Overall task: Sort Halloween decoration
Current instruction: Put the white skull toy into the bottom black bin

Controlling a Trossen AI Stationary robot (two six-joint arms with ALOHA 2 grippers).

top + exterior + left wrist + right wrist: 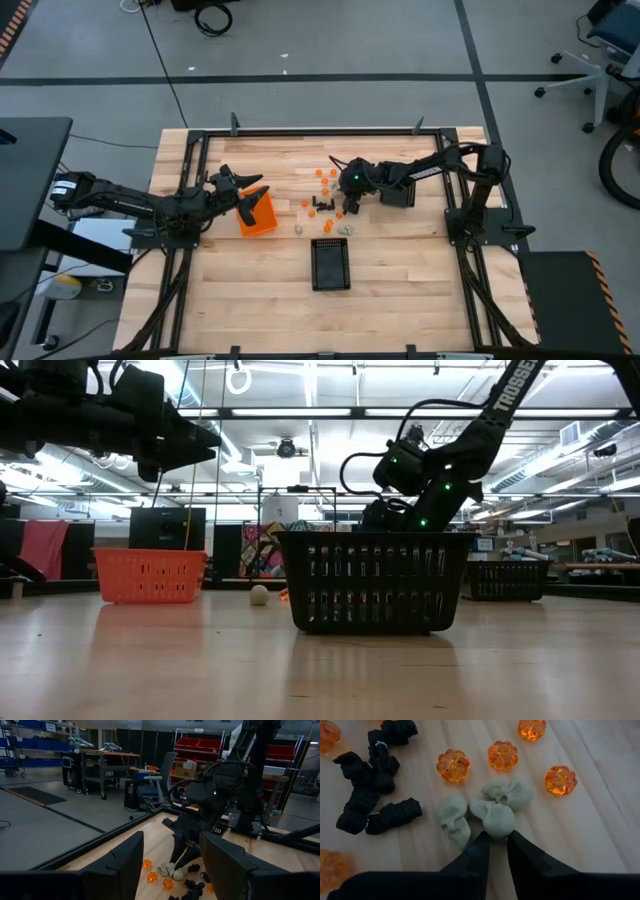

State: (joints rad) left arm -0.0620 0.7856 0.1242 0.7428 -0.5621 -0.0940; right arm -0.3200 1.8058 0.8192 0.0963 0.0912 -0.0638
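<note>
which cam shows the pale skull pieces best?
Right wrist view: three pale skulls fill the middle of the picture, with the right gripper closing its jaws on the middle one. Left wrist view shows them small under that gripper. High view gives pale specks; low view hides them behind a black mesh bin.

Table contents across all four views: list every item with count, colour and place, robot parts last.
Pale skulls: three in the right wrist view, grey-white, clustered at the right gripper's tips; another pale piece apart, nearer the orange bin.
Pumpkins: orange, translucent, at least four, scattered around the skulls.
Black pieces: several, piled beside the pumpkins; count unclear.
Orange bin: one, left of table centre.
Black mesh bins: two, one near the front middle, one under the right arm.
Table: one, light wood.
Left gripper: open, beside the orange bin.
Right gripper: fingers either side of the middle skull.
</note>
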